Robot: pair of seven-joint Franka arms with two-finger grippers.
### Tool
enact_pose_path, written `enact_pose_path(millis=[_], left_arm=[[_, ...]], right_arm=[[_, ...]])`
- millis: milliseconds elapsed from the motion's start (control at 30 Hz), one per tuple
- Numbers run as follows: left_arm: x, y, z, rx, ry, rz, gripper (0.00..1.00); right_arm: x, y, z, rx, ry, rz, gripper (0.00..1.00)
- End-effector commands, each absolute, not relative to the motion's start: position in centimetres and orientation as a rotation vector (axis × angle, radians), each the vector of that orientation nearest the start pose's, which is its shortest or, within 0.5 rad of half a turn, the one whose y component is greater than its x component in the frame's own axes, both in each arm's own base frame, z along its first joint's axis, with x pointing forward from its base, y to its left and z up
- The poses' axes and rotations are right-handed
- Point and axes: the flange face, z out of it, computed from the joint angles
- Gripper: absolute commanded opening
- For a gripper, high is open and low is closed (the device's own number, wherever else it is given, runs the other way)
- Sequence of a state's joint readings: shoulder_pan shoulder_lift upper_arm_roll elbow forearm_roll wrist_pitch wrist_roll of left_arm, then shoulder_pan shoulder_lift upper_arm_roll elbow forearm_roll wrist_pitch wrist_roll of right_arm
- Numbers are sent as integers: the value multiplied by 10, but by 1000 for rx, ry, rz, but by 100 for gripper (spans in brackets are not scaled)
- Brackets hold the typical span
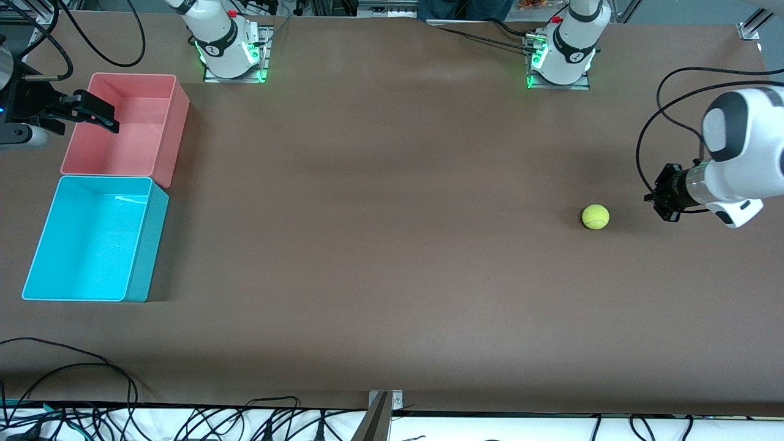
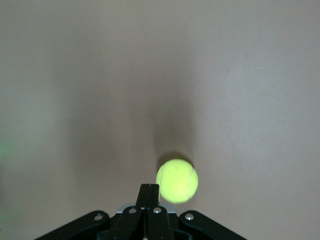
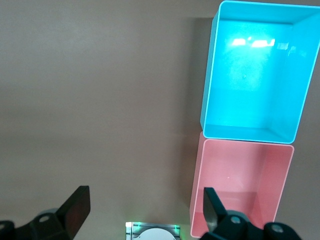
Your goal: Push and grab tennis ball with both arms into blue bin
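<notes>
The tennis ball lies on the brown tabletop toward the left arm's end, well apart from both bins. The left pincer hangs well above the table, appearing just beside the ball on the side toward the left arm's end of the tabletop, with a small gap between them in the front view. In the left wrist view the ball shows just ahead of the pincer, whose fingers are pressed tight together with nothing between them; the tips do not touch the ball. The left arm reaches in from the tabletop's edge, its black cabling looping above it. At the right arm's end, the blue bin stands on the tabletop with the pink bin right against it, the pink one farther from the front camera; both are empty inside. The right pincer hangs over the pink bin's edge. The right wrist view looks down on the blue bin and the pink bin, and the right pincer has its fingers spread wide apart, holding nothing.
</notes>
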State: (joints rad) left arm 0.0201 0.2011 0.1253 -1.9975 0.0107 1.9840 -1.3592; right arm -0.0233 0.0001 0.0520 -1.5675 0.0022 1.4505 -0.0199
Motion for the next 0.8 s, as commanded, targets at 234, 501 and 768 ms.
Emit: enact_pose_path(millis=[234, 501, 768], left_arm=[[531, 102, 254, -2066, -2210, 130, 0], [534, 103, 209, -2070, -2221, 74, 0], [535, 105, 197, -2071, -2228, 60, 0]], right_arm=[[538, 20, 625, -3128, -104, 188, 100], [538, 23, 625, -3128, -111, 190, 100], [538, 24, 626, -3130, -99, 188, 100]])
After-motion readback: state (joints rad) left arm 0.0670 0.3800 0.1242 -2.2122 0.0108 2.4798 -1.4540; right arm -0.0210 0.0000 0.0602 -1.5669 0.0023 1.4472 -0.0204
